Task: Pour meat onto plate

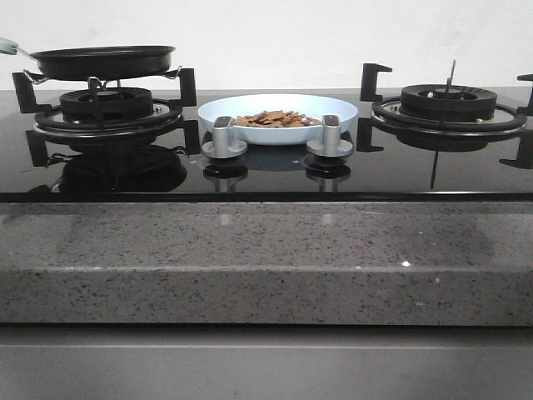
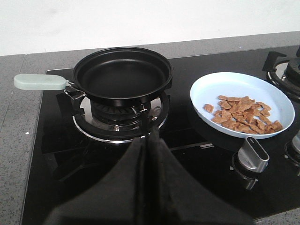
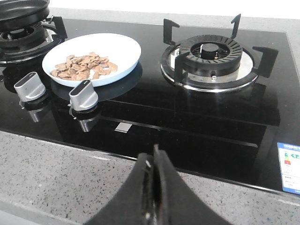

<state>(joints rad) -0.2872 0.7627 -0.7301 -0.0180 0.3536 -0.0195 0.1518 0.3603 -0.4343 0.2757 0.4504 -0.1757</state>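
Note:
The pale-blue plate [image 1: 279, 108] [image 2: 241, 90] [image 3: 119, 49] rests on the black glass hob between the two burners. Light-brown meat [image 1: 275, 119] [image 2: 243, 115] [image 3: 84, 65] strips lie in a heap on it. An empty black frying pan [image 1: 102, 60] [image 2: 122, 75] [image 3: 21, 10] with a pale-green handle [image 2: 40, 82] sits on the left burner. My left gripper [image 2: 149, 137] is shut and empty, hovering over the hob in front of the pan. My right gripper [image 3: 153, 159] is shut and empty, over the grey stone counter's edge. Neither gripper shows in the front view.
Two silver control knobs [image 1: 224, 137] [image 1: 331, 137] stand just in front of the plate. The right burner [image 1: 450, 104] [image 3: 213, 58] with its black pan supports is bare. A speckled grey stone counter [image 1: 266, 258] runs along the front of the hob.

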